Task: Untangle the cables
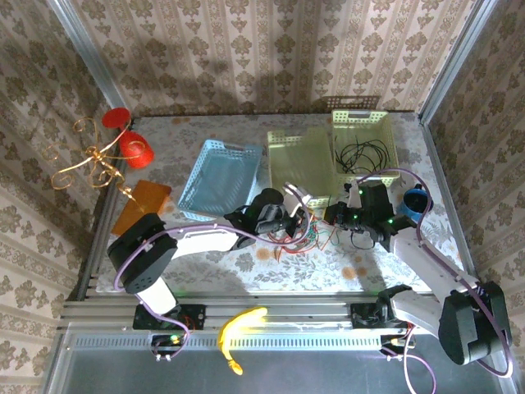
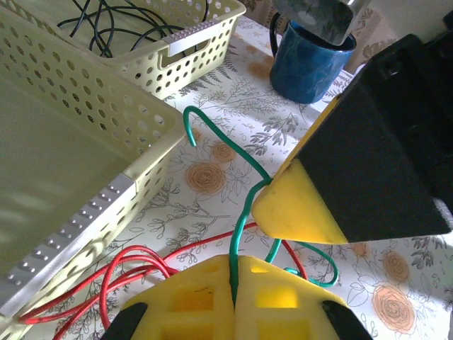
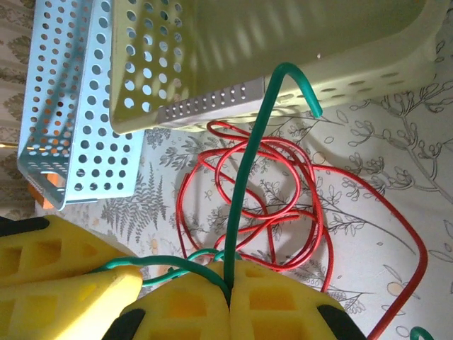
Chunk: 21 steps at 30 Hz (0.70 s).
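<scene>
The green cable [image 2: 246,202] rises from between my left gripper's [image 2: 235,261] yellow jaws, which are shut on it. My right gripper [image 3: 228,270] is also shut on the green cable [image 3: 244,170], a short way along it. The two grippers sit close together over the table's middle, the left gripper [image 1: 291,222] just left of the right gripper [image 1: 332,217]. The red cable [image 3: 283,184] lies in loose loops on the tablecloth beneath them, and the green one crosses over it. The black cable [image 1: 365,153] is coiled inside the far yellow basket [image 1: 385,123].
A second yellow basket [image 1: 287,168] lies right behind the grippers, with a blue basket [image 1: 215,156] to its left. A blue mug [image 1: 416,201] stands to the right of the right arm. Red and orange items sit at the table's far left.
</scene>
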Each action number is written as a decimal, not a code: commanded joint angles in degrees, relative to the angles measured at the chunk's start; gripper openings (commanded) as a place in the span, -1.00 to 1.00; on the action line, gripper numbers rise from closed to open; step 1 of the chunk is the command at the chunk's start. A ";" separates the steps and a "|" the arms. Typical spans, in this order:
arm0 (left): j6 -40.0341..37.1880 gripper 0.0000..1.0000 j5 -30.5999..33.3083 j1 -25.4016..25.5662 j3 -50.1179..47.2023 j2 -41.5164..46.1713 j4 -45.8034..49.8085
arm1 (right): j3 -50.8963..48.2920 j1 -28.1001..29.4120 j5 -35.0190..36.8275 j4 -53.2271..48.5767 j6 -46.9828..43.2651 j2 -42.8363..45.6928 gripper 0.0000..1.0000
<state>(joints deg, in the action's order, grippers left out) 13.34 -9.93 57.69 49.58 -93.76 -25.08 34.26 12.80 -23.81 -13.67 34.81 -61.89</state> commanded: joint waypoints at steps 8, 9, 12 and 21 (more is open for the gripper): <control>-1.25 -1.00 8.54 -3.83 -3.46 5.06 9.07 | -1.83 -8.14 19.57 -7.20 -2.54 -0.28 -1.00; -1.42 -1.00 8.32 -3.90 -3.31 4.82 9.31 | -1.87 -8.06 16.90 -6.24 -3.61 0.35 -1.00; -2.13 -1.00 7.27 -3.64 -2.12 3.23 10.25 | -1.96 -6.11 8.30 -2.60 -4.75 1.11 -1.00; -3.92 -1.00 5.02 -1.93 2.42 -1.58 10.88 | 3.08 4.59 2.12 -1.50 -10.54 -6.25 -1.00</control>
<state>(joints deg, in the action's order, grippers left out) 11.35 -8.64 57.10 50.26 -93.97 -18.85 35.70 17.10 -24.64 -12.93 26.98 -67.44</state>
